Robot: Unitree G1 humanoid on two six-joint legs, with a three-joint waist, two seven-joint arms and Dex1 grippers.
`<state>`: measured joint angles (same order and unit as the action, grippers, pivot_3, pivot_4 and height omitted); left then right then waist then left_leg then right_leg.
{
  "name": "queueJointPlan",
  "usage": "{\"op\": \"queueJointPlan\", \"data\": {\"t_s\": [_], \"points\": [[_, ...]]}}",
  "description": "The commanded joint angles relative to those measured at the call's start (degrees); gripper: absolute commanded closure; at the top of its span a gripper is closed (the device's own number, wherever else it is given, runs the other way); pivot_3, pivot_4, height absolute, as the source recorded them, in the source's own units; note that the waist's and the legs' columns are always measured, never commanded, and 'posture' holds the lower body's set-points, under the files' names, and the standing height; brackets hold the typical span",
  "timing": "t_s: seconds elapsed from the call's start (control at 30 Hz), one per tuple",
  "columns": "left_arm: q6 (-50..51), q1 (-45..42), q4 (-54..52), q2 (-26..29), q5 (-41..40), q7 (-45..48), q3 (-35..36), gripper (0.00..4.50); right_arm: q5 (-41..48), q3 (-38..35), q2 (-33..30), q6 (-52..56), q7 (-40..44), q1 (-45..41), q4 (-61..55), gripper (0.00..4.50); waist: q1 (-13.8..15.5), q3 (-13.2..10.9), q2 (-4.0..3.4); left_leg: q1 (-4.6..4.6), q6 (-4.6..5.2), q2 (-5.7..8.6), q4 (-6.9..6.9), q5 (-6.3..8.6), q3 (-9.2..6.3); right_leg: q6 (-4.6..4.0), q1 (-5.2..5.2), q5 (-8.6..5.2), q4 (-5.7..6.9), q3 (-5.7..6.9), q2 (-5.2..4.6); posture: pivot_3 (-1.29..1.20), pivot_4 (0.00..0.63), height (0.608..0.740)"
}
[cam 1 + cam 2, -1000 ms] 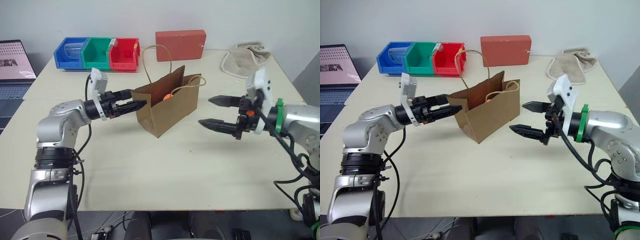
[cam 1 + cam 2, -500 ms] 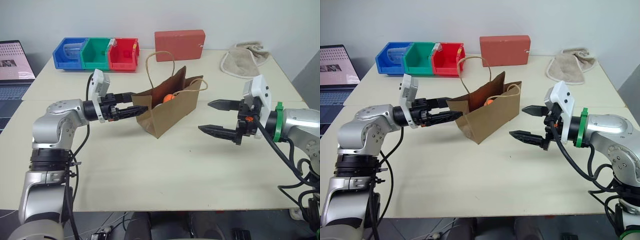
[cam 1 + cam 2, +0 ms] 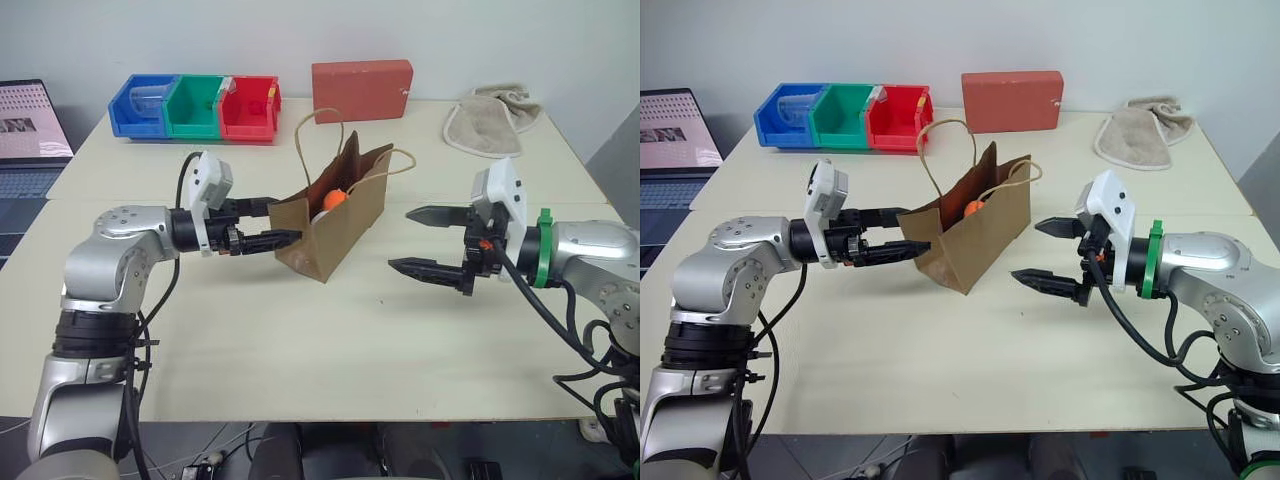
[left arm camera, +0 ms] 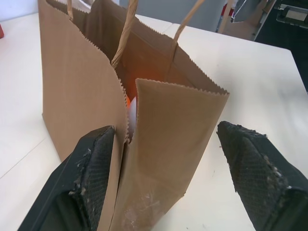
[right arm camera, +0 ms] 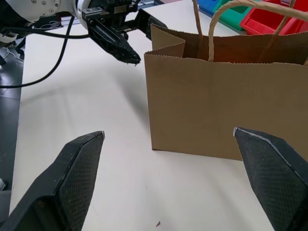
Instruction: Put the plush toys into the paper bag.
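The brown paper bag (image 3: 340, 222) stands upright mid-table with its mouth open. An orange plush toy (image 3: 335, 198) shows inside it, and a sliver of white sits beside the orange in the left wrist view. My left gripper (image 3: 285, 222) is open and straddles the bag's narrow left end (image 4: 77, 82). One finger (image 4: 94, 163) touches the paper, while the other finger (image 4: 250, 159) stands apart from it. My right gripper (image 3: 402, 238) hangs open just right of the bag with nothing between its fingers. It faces the bag's broad side (image 5: 216, 96).
A red box (image 3: 361, 90) and a row of blue, green and red bins (image 3: 195, 105) stand at the table's far edge. A beige towel (image 3: 492, 120) lies at the far right. A laptop (image 3: 30, 135) sits off the table's left side.
The bag has swung round, its left end drawn toward me as my left gripper pulled back with it. My right gripper stays open beside it.
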<state>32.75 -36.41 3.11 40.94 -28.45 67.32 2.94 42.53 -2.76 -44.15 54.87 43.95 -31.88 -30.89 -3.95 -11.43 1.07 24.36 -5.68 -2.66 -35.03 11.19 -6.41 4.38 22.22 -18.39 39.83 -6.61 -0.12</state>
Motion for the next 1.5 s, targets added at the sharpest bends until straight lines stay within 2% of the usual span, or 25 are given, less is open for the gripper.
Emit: {"op": "queueJointPlan", "data": {"t_s": [0.03, 0.33, 0.53, 0.73, 0.87, 1.1, 1.2, 1.27, 1.33, 1.5], "points": [[-1.69, -0.03, -1.09, 0.24, 1.07, -1.81, 0.61, 0.84, -6.04, 3.7, 1.9, -4.35, -3.38, -1.9, 1.56, 0.0, -0.06, 0.0, 0.0, 0.0, 0.0, 0.0, -0.01, 0.0, 0.01, 0.0, 0.0, 0.0, 0.01, -0.01, 0.0, 0.0, 0.15, 0.74], [1.01, 4.14, -4.69, 1.08, -1.25, -5.29, 3.71, 0.84, -17.17, 13.22, 9.71, -9.41, -8.06, -6.54, 9.03, 0.0, -0.31, 0.0, -0.01, -0.01, 0.0, 0.0, 0.0, 0.0, -0.01, 0.0, 0.03, 0.0, 0.05, 0.0, 0.0, 0.0, 0.15, 0.74], [1.75, 5.52, -7.54, 0.15, -2.23, -6.88, 3.49, 0.84, -23.28, 16.53, 15.45, -11.79, -11.18, -8.9, 14.4, 0.0, -0.15, 0.0, 0.0, 0.0, -0.01, 0.01, -0.03, -0.01, -0.01, 0.0, 0.02, 0.0, 0.07, -0.01, -0.01, 0.0, 0.15, 0.74], [1.4, 6.09, -8.24, 0.29, -1.97, -7.85, 3.61, 0.84, -25.55, 17.69, 19.81, -12.05, -11.79, -10.06, 15.54, 0.0, -0.21, 0.0, 0.0, -0.01, -0.01, 0.0, -0.02, -0.01, -0.02, -0.01, 0.03, 0.0, 0.11, 0.01, 0.0, 0.0, 0.15, 0.74], [0.38, 7.79, -8.68, 2.0, -0.93, -8.19, 4.34, 0.84, -26.98, 17.03, 17.75, -11.96, -10.32, -9.11, 13.31, 0.0, -0.17, 0.0, 0.0, -0.01, -0.01, 0.01, -0.02, -0.01, -0.02, -0.01, 0.03, 0.0, 0.1, 0.01, 0.0, 0.0, 0.15, 0.74], [3.98, 15.31, -15.2, 4.95, -7.02, -9.29, 14.03, 0.84, -24.52, 13.12, 12.48, -9.57, -7.59, -7.47, 7.5, 0.0, -0.2, 0.0, 0.0, -0.01, 0.0, -0.02, 0.01, 0.0, -0.03, -0.01, 0.04, 0.0, 0.09, 0.01, 0.0, 0.0, 0.15, 0.74], [10.27, 22.36, -22.07, 8.78, -14.04, -8.32, 22.37, 0.84, -22.12, 10.1, 8.74, -8.09, -4.82, -5.54, 3.83, 0.0, -0.53, 0.0, 0.0, -0.02, 0.0, -0.02, 0.02, 0.0, 0.03, -0.01, 0.04, 0.0, 0.07, -0.05, -0.02, 0.0, 0.15, 0.74], [12.13, 25.03, -25.91, 9.93, -16.15, -9.13, 23.11, 0.84, -20.4, 7.94, 6.59, -7.62, -3.22, -4.52, 2.73, 0.0, -0.51, -0.01, 0.0, -0.01, 0.0, -0.02, 0.04, 0.0, 0.02, -0.01, 0.04, -0.01, 0.05, -0.04, -0.03, 0.0, 0.15, 0.74], [11.89, 25.88, -29.95, 8.11, -15.12, -12.92, 19.72, 0.84, -18.1, 5.17, 4.14, -7.02, -0.97, -3.65, 1.82, 0.0, 0.1, -0.01, 0.0, -0.02, 0.0, -0.01, 0.03, 0.0, 0.01, -0.01, 0.02, -0.01, 0.05, -0.03, -0.03, 0.0, 0.15, 0.74], [11.03, 22.91, -34.46, -3.37, -12.55, -26.09, 10.64, 0.84, -12.19, 0.72, 1.13, -5.68, 2.62, -2.57, -0.54, 0.0, 1.18, 0.0, 0.05, -0.3, 0.01, 0.02, -0.07, 0.0, 0.06, 0.0, -0.29, 0.0, -0.04, -0.08, -0.04, 0.0, 0.15, 0.74]]}}
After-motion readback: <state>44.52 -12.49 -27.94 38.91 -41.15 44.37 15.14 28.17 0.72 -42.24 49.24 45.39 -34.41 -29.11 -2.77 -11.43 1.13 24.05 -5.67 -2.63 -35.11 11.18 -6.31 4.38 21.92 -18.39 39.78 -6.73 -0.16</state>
